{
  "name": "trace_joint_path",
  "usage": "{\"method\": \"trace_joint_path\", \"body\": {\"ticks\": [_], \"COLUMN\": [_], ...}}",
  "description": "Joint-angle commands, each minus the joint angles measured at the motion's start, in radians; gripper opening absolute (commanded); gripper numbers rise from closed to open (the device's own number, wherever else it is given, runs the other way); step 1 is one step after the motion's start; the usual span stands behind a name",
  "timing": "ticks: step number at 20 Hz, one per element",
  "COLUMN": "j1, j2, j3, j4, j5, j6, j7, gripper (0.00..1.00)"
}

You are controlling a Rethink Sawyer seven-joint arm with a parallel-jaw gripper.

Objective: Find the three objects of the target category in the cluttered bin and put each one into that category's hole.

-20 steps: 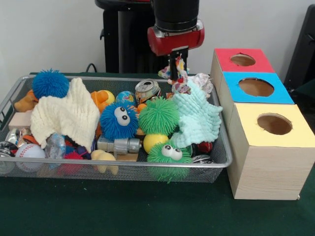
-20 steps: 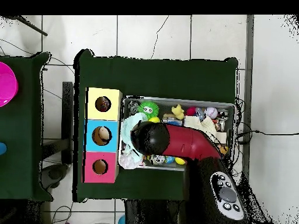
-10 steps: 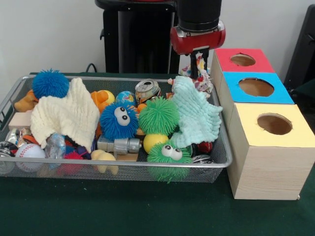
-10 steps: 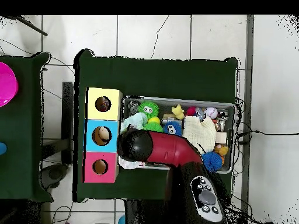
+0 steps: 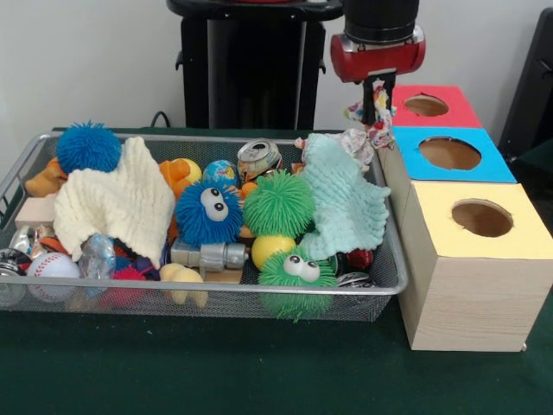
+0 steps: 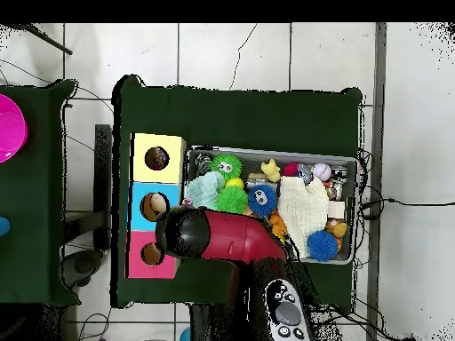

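Overhead, the gripper (image 5: 375, 86) pinches the polka-dot wrapper (image 5: 371, 115) beside the red-faced box (image 5: 429, 105).

Our arm (image 5: 380, 26) comes down from the top edge in the front view, its black wrist ending in a red collar. Below the collar our hand (image 5: 376, 102) points straight down, fingers closed on the polka-dot wrapper (image 5: 373, 119), which dangles beneath them. In the overhead view our red forearm (image 6: 233, 241) reaches up and left from the base, ending in the black rounded wrist (image 6: 182, 233).
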Motion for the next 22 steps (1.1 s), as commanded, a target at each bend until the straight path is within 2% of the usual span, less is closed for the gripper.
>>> {"method": "trace_joint_path", "body": {"ticks": [1,9,13,15,18,22], "j1": [0.041,0.143,0.125,0.134,0.124,0.151], "j2": [-0.026,-0.071,-0.115,-0.135,-0.151,-0.111], "j3": [-0.019,-0.06,-0.025,-0.028,-0.003,0.001], "j4": [0.071,0.035,0.047,0.032,0.053,0.009], "j5": [0.063,0.075,0.058,0.056,0.071,0.056], "j6": [-0.045,0.01,-0.035,-0.009,-0.076,-0.143], "j7": [0.303,0.328,0.258,0.251,0.251,0.267], "gripper": [0.0,0.0,0.0,0.0,0.0,0.0]}}
